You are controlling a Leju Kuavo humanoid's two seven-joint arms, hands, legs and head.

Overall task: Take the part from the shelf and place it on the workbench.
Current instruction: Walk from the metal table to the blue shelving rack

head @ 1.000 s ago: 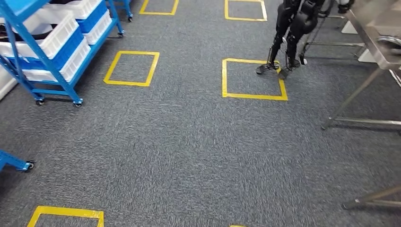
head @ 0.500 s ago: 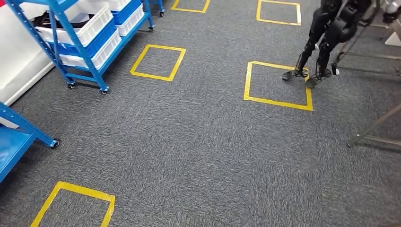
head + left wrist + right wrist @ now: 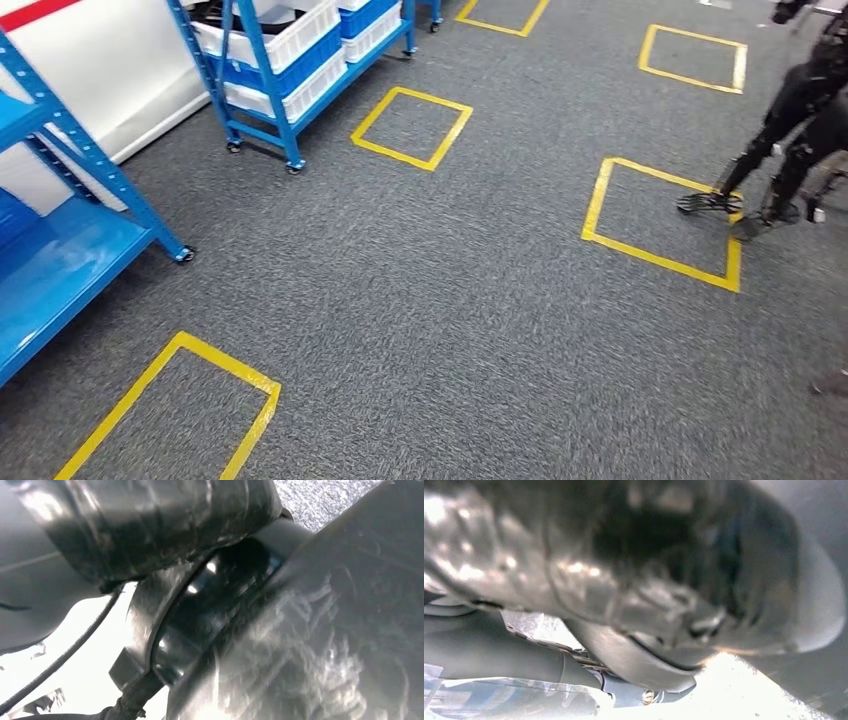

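Observation:
A blue wheeled shelf rack [image 3: 262, 70] stands at the far left of the head view, holding white bins [image 3: 300, 35] and blue bins [image 3: 318, 62]. Something dark [image 3: 215, 10] lies in the uppermost white bin; I cannot tell what it is. A second blue shelf [image 3: 55, 265] sits closer, at the left edge, with a blue bin on its low deck. Both wrist views are blurred and dark, and I cannot make out a hand in either.
Grey carpet carries yellow taped squares: one by the rack [image 3: 392, 155], one to the right [image 3: 597, 198], one near me [image 3: 230, 362]. Another black robot [image 3: 800, 120] stands at the right square's right edge. A white panel [image 3: 130, 80] runs behind the shelves.
My view has swung left: the whole scene has slid right. The metal workbench has left the picture, the bin rack has come nearer the middle, and the closer blue shelf has come further into view.

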